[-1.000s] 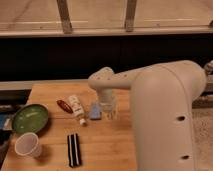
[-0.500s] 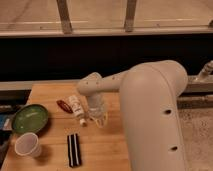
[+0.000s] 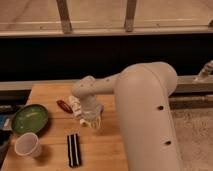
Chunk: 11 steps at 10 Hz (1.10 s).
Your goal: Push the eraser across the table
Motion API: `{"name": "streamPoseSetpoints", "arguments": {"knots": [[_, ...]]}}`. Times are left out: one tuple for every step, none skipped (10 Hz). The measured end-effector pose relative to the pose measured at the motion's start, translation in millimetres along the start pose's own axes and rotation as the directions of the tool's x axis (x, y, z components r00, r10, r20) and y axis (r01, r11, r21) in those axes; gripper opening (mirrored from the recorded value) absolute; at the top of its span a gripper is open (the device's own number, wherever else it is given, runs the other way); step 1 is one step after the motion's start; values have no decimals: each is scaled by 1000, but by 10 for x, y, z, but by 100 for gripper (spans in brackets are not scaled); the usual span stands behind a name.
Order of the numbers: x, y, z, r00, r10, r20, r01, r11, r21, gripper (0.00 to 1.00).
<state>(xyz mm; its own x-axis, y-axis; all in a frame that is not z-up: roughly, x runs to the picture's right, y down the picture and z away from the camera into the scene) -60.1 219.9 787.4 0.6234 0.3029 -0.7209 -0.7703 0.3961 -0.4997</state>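
The eraser [image 3: 74,149], a slim black block with two pale lengthwise stripes, lies on the light-brown wooden table [image 3: 107,150] near the front edge, its long side pointing away from me. My gripper [image 3: 92,120] hangs at the end of the white arm [image 3: 145,115] over the middle of the table. It is up and to the right of the eraser's far end, apart from it.
A green bowl [image 3: 30,118] sits at the table's left edge, with a white paper cup [image 3: 27,145] in front of it. A white tube with a white cap [image 3: 70,106] lies just left of the gripper. Dark window frames and a ledge run behind the table.
The arm has swung left and forward over the table, bringing the gripper closer to the eraser. It now covers the small light-blue pad. The eraser has not moved.
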Motion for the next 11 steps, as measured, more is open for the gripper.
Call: {"name": "streamPoseSetpoints", "arguments": {"knots": [[-3,5,1,1000,-1,-1,1,1000,0,0],[-3,6,1,1000,-1,0,1,1000,0,0],[-3,6,2,1000,-1,-1,1,1000,0,0],[10,-5,20,1000,-3,-12,3,1000,6,0],[27,43,100,999,-10,-39,10,1000,21,0],[51,113,152,998,-11,-56,13,999,30,0],[92,228,220,997,-16,-77,20,999,40,0],[126,264,270,996,-15,-91,19,999,47,0],[150,297,300,995,-18,-99,23,998,50,0],[159,327,318,994,-23,-104,29,998,53,0],[145,382,337,993,-35,-109,41,998,53,0]]}}
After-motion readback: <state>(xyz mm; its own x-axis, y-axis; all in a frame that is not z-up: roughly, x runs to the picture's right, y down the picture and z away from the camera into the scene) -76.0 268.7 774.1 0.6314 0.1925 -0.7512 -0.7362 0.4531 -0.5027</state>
